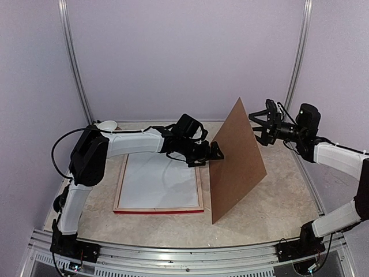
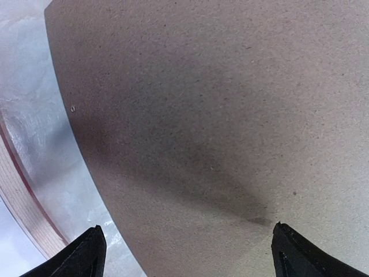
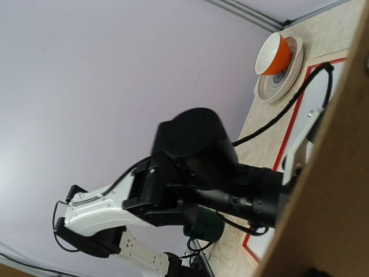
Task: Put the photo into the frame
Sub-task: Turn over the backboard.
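Brown backing board (image 1: 237,161) stands tilted beside the frame (image 1: 158,209), photo (image 1: 158,182) inside. My left gripper (image 1: 213,152) props it, jaws wide; my right gripper (image 1: 258,127) is open beside it. Next, I lower it flat.

Red-edged frame (image 1: 159,209) flat, pale back up, white-backed photo (image 1: 155,182) lying within it.

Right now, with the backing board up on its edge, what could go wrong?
The backing board stands tilted on its lower edge. The left end effector is open, facing its surface rather than clamping it, so the board may topple or slide.
The right end effector is open and does not grip the board's upper edge. A slip could drop it onto the photo lying in the frame and shift it.
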Robot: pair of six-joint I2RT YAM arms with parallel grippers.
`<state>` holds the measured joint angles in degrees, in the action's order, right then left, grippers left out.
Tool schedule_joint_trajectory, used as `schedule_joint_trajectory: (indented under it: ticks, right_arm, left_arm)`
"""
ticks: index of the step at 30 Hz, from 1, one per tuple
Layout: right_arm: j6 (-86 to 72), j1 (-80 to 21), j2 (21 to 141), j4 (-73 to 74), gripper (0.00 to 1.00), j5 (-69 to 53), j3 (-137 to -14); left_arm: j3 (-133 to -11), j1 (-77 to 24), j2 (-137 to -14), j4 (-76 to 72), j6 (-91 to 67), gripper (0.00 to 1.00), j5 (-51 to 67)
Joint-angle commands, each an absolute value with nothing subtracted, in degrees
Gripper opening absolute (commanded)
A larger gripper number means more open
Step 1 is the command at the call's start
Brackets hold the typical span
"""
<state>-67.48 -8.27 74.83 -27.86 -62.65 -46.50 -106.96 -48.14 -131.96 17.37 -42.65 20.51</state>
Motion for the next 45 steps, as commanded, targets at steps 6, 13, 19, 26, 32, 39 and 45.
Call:
schedule_joint_trajectory:
  ticks: [6, 13, 19, 26, 32, 39, 45]
  right_arm:
    - [-68.6, -13.2, 78.3, -31.7, 0.92, -60.5, -49.7]
    - [-69.0, -14.8, 80.2, -32.7, 0.92, -60.2, -50.9]
    - [-69.4, -15.9, 81.3, -33.5, 0.92, -60.1, -51.8]
    - [-70.2, -17.7, 82.7, -34.5, 0.92, -59.8, -53.6]
    - [-70.2, -18.9, 84.2, -34.7, 0.92, -59.8, -54.7]
    - [-70.1, -19.8, 86.0, -35.5, 0.92, -59.8, -54.9]
    - [-71.6, -20.4, 86.7, -37.7, 0.92, -59.8, -54.7]
  left_arm:
    - [-100.1, -46.2, -125.1, 13.8, -44.0, 0.99, 20.8]
    - [-87.8, -44.0, -117.6, -0.3, -49.3, 0.99, 24.1]
    - [-86.9, -43.7, -116.4, -2.5, -50.3, 0.99, 25.7]
    - [-85.8, -43.3, -116.0, -4.3, -50.9, 0.99, 26.0]
    - [-81.2, -42.2, -113.6, -10.4, -53.7, 0.99, 26.5]
    - [-77.6, -41.4, -111.2, -17.9, -56.7, 0.99, 28.2]
    - [-76.2, -41.4, -111.6, -23.7, -59.9, 0.99, 30.6]
